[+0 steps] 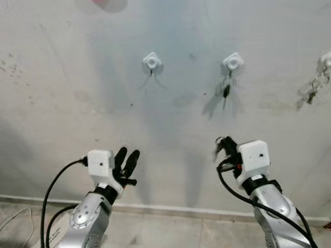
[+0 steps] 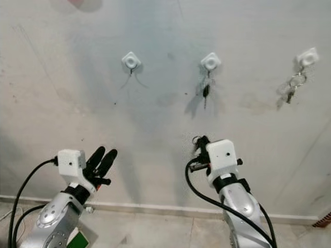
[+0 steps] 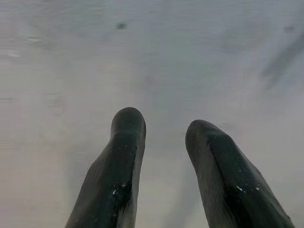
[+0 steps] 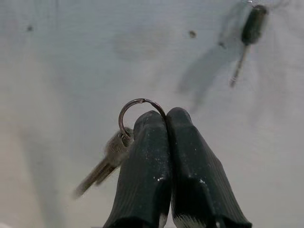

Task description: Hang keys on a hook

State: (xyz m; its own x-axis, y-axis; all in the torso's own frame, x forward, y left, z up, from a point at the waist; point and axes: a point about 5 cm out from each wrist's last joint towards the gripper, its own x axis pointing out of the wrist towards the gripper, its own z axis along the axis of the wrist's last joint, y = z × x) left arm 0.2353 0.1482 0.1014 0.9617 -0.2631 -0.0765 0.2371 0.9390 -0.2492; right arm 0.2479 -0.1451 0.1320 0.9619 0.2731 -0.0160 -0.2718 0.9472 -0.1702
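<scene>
— While the right claw [image 4: 161,116] pinches the ring [image 4: 137,107], where are the keys [image 4: 107,164]?
— Dangling beside its fingers, below the middle hook [image 1: 233,62]. The left claw [image 1: 127,157] is parted, empty.

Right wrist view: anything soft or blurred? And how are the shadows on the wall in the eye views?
Right wrist view: key ring and fingers sharp; the hanging key is blurred, and so is the black key on the wall. Left eye view: soft double shadows fan out below the empty hook and the middle hook; right gripper slightly smeared. Left wrist view: even light, no glare.
</scene>
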